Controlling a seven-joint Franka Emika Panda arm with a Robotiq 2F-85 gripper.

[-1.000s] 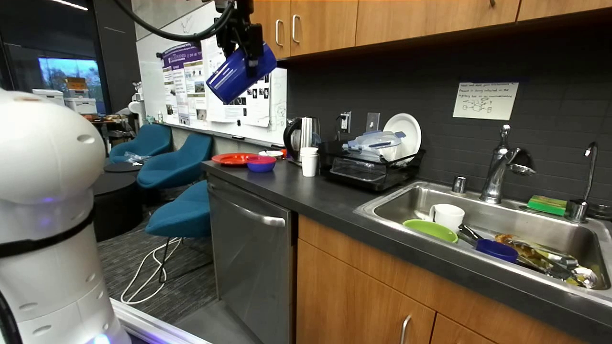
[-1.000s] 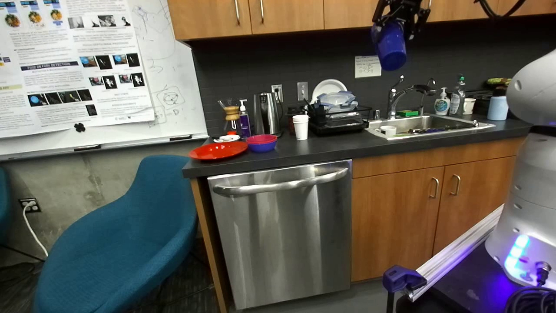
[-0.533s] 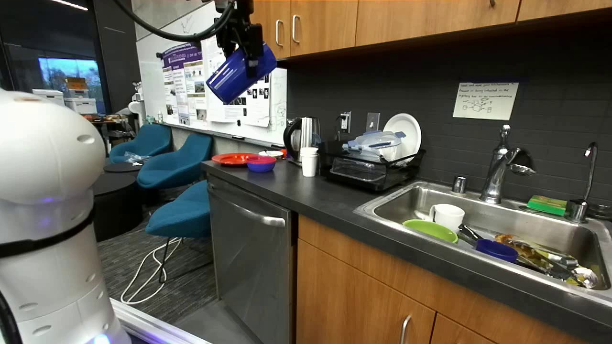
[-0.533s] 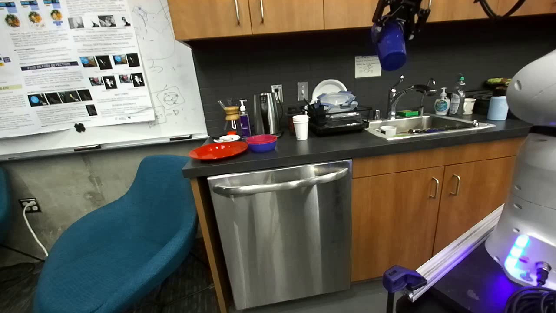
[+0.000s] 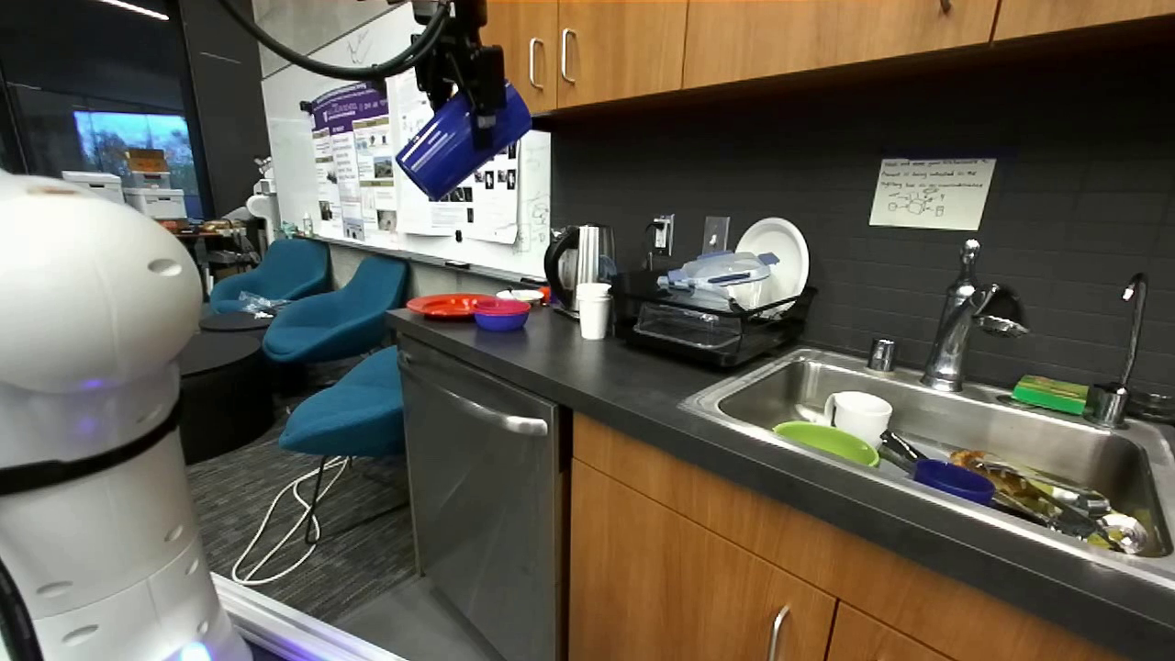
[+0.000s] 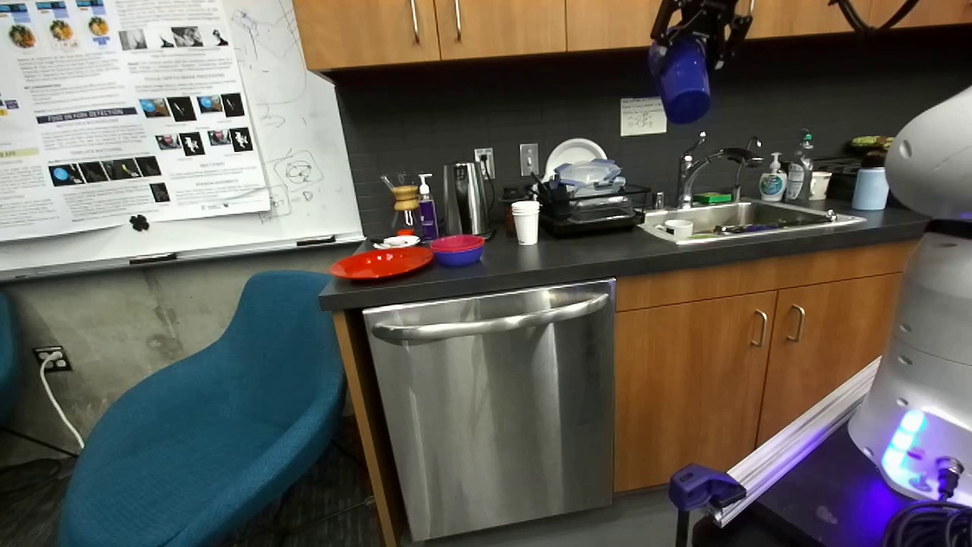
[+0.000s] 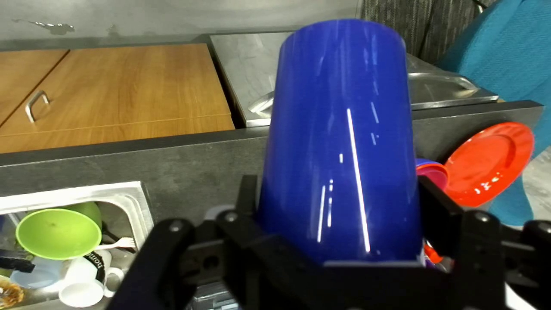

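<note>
Two jaws of the black gripper (image 7: pixel 337 189), parted only by the width of a glossy, deep-blue, tapering cup (image 7: pixel 340 129) and pressed to its opposite sides; held aslant in mid-air, well above the matt dark-grey countertop (image 5: pixel 624 381) in both exterior views; down on that countertop, a shiny round red plate (image 6: pixel 382 263), just beside a small red bowl (image 6: pixel 457 241) stacked on a small blue bowl (image 6: pixel 458 258); near these, an upright stack of white tapered cups (image 6: pixel 525 226), between a tall steel kettle (image 6: pixel 465 199) and a black wire dish rack (image 5: pixel 725 349); in the rack, clear, blue-trimmed plastic containers (image 5: pixel 721 268) and a round white plate (image 5: pixel 778 246) leaned up behind them; further along, a stainless-steel sink (image 7: pixel 133 193) with a bright-green round bowl (image 7: pixel 58 234), a white handled mug (image 5: pixel 863 415) touching it or just beside it, hard to tell which, and shiny metal utensils (image 5: pixel 1124 532) in a jumble; under the countertop, a stainless-steel dishwasher (image 6: pixel 493 410) and wood-grained lower cabinet (image 6: pixel 687 395); outermost, off the countertop's end, a teal upholstered chair (image 6: pixel 197 425).
</note>
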